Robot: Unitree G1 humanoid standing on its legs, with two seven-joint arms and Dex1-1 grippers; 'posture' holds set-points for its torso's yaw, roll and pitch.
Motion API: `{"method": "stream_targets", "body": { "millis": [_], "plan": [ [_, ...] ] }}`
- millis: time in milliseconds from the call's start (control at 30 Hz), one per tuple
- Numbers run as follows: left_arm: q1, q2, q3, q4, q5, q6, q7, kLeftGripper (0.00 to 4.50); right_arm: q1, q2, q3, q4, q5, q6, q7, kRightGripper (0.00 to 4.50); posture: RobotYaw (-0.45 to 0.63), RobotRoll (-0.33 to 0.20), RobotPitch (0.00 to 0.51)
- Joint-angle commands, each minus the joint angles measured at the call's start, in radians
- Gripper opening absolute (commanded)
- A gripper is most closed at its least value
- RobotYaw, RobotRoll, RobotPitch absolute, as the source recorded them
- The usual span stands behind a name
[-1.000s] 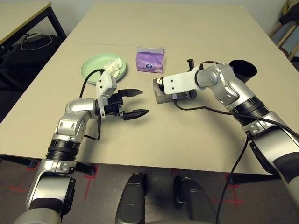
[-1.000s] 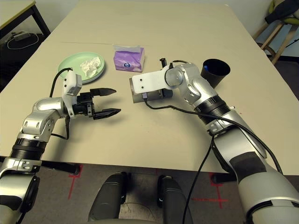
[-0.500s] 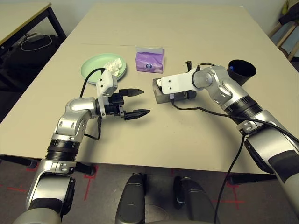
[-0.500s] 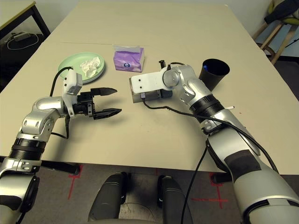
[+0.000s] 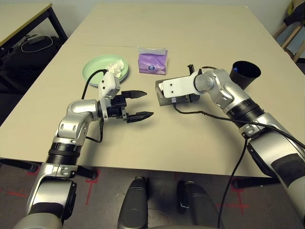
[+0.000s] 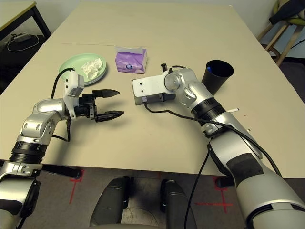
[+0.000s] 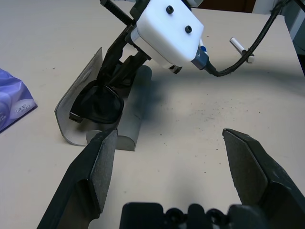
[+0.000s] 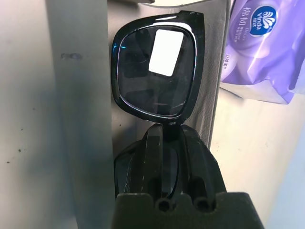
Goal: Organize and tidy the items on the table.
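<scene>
Black sunglasses [image 8: 152,71], pinched at the bridge by the right pincer [image 8: 164,143], sit inside the open case [image 7: 95,121] for seating; left pincer [image 7: 178,157], spread and empty, waits beside it.

The left gripper [image 5: 138,104] is hovering above the table with its fingers spread wide. The right gripper [image 8: 164,143] is reaching down and across toward the left, fingers pinched together.

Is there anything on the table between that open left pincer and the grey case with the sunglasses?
No. In the left wrist view, only bare tabletop lies between the left pincer and the glasses case.
</scene>
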Motion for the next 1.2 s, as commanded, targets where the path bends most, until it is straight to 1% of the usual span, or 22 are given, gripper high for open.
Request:
{"method": "stream_targets", "body": {
  "millis": [33, 133, 200, 333, 367, 467, 600, 733, 800, 867, 933, 1000, 1067, 1133, 1200],
  "plan": [
    [0.005, 0.002, 0.000, -0.010, -0.002, -0.004, 0.002, 4.50, 0.009, -0.007, 0.013, -0.032, 0.009, 0.005, 0.027, 0.68, 0.25, 0.000, 0.123],
    [0.003, -0.001, -0.001, -0.009, -0.002, -0.003, 0.002, 4.50, 0.009, -0.005, 0.010, -0.048, 0.009, 0.021, 0.039, 1.66, 0.25, 0.000, 0.123],
    [0.004, -0.001, -0.001, -0.008, -0.002, -0.003, 0.000, 4.50, 0.003, -0.005, 0.006, -0.054, 0.012, 0.027, 0.042, 2.53, 0.24, 0.000, 0.120],
    [0.004, 0.000, -0.002, -0.002, -0.002, -0.007, -0.004, 4.50, -0.001, -0.010, -0.007, -0.093, 0.026, 0.051, 0.067, 3.96, 0.23, 0.000, 0.114],
    [0.003, 0.000, -0.002, 0.001, -0.001, -0.009, -0.005, 4.50, 0.000, -0.012, -0.010, -0.107, 0.032, 0.061, 0.079, 4.41, 0.23, 0.000, 0.110],
    [-0.007, -0.002, -0.005, 0.012, 0.001, -0.012, -0.009, 4.50, 0.003, -0.033, -0.035, -0.167, 0.063, 0.104, 0.131, 4.46, 0.22, 0.000, 0.104],
    [-0.021, -0.003, -0.007, 0.029, 0.003, -0.020, -0.017, 4.50, 0.026, -0.093, -0.098, -0.281, 0.137, 0.213, 0.222, 4.46, 0.21, 0.000, 0.100],
    [-0.033, -0.008, -0.001, 0.061, 0.003, -0.036, -0.021, 4.50, 0.081, -0.132, -0.195, -0.363, 0.231, 0.374, 0.263, 4.46, 0.18, 0.000, 0.097],
    [-0.041, -0.015, 0.002, 0.088, 0.005, -0.060, -0.024, 4.50, 0.125, -0.132, -0.258, -0.384, 0.289, 0.402, 0.226, 4.46, 0.16, 0.000, 0.099],
    [-0.047, -0.016, -0.004, 0.107, 0.013, -0.080, -0.033, 4.50, 0.168, -0.074, -0.358, -0.386, 0.390, 0.362, 0.131, 4.46, 0.15, 0.000, 0.098],
    [-0.051, -0.016, -0.007, 0.117, 0.014, -0.081, -0.036, 4.50, 0.197, -0.033, -0.410, -0.392, 0.448, 0.357, 0.067, 4.46, 0.13, 0.000, 0.100],
    [-0.062, -0.024, -0.007, 0.134, 0.017, -0.084, -0.031, 4.50, 0.251, 0.006, -0.461, -0.403, 0.510, 0.356, 0.011, 4.46, 0.12, 0.000, 0.102],
    [-0.073, -0.030, -0.005, 0.155, 0.019, -0.091, -0.030, 4.50, 0.301, 0.041, -0.511, -0.417, 0.581, 0.368, -0.028, 4.46, 0.12, 0.000, 0.104],
    [-0.081, -0.033, -0.002, 0.171, 0.015, -0.083, -0.031, 4.50, 0.352, 0.057, -0.551, -0.430, 0.653, 0.344, -0.034, 4.46, 0.12, 0.000, 0.106],
    [-0.084, -0.029, 0.003, 0.181, 0.010, -0.077, -0.036, 4.50, 0.398, 0.075, -0.588, -0.450, 0.718, 0.358, -0.058, 4.46, 0.12, 0.000, 0.108]
  ]
}}
